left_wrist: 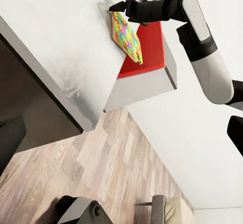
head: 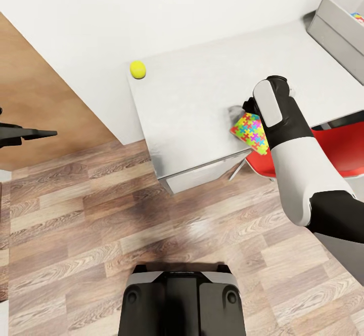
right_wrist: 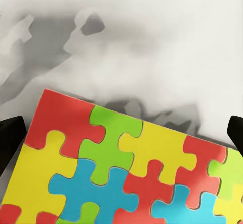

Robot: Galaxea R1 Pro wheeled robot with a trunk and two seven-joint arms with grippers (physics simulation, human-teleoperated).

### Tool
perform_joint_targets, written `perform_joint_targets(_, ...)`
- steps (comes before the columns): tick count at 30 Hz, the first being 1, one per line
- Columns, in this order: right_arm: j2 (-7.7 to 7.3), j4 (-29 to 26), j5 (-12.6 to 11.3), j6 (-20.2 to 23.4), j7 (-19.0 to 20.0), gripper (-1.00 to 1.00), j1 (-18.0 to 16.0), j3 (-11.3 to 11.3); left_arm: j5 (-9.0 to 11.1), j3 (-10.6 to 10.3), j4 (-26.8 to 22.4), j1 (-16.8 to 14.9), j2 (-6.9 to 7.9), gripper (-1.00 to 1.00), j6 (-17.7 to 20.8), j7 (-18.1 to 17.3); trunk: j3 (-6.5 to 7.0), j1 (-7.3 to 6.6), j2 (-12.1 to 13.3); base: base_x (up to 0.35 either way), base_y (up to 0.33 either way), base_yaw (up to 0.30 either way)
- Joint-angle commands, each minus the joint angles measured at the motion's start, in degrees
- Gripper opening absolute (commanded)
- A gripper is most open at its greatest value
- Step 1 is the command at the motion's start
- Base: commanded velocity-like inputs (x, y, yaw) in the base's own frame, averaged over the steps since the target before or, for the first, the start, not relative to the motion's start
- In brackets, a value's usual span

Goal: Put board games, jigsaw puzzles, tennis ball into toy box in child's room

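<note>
Head view coverage begins at the robot base [head: 182,300], standing on the wood floor [head: 76,235] short of the desk [head: 192,103]. The right gripper [head: 242,109] is positioned over the desk's near edge, toward its right end, and is open above the jigsaw puzzle [head: 251,132], not gripping it. The puzzle lies on the desk, its near part hanging past the desk's near edge above the red chair [head: 344,149]; this is confirmed from the side in the left wrist view [left_wrist: 126,36]. The left gripper [head: 38,134] is parked well apart, out over the floor at the robot's left; its state cannot be told.

The tennis ball [head: 138,69] rests at the desk's far left corner. The toy box [head: 338,27] stands at the desk's far right end, with a colourful item partly visible inside.

Risk assessment: the puzzle is a thin board, so slippage or swinging during transfer is judged likely. If released early, it would drop onto the chair or floor. Once lifted, the board could also strike the box wall.

No brand, label or legible writing is found.
</note>
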Motion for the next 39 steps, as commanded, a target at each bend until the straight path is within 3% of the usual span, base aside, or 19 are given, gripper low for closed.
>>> perform_joint_targets(1, -0.01, 1.78, -1.87, -0.16, -0.50, 1.00, -0.02, 0.14, 0.02, -0.17, 0.04, -0.08, 0.06, 1.00, 0.61, -0.29, -0.08, 0.05, -0.07, 0.000, 0.000, 0.000)
perform_joint_targets(13, -0.01, 1.50, -1.53, -0.17, -0.68, 1.00, -0.16, 0.01, 0.02, -0.17, 0.17, -0.08, 0.14, 1.00, 0.61, -0.29, -0.08, 0.05, -0.07, 0.000, 0.000, 0.000)
perform_joint_targets(17, 0.04, 0.49, -1.30, -0.01, -0.81, 1.00, -1.88, -0.49, 0.02, -0.17, 0.17, -0.08, 0.14, 1.00, 0.61, -0.29, -0.08, 0.05, -0.07, 0.000, 0.000, 0.000)
perform_joint_targets(26, 0.32, -5.61, -1.58, 4.41, -4.24, 1.00, -4.46, -0.73, 0.02, -0.17, 0.43, -0.08, 0.15, 1.00, 0.61, -0.29, -0.08, 0.05, -0.07, 0.000, 0.000, 0.000)
perform_joint_targets(32, 0.10, -6.51, -1.90, 7.22, -4.97, 1.00, -5.49, -0.83, 0.02, -0.26, 0.49, -0.08, 0.19, 1.00, 0.61, -0.29, -0.08, 0.05, -0.07, 0.000, 0.000, 0.000)
perform_joint_targets(39, 0.08, -6.72, -1.96, 7.77, -4.80, 1.00, -5.49, -2.67, 0.02, -0.20, 0.62, -0.08, 0.23, 1.00, 0.61, -0.29, -0.03, 0.05, -0.07, 0.000, 0.000, 0.000)
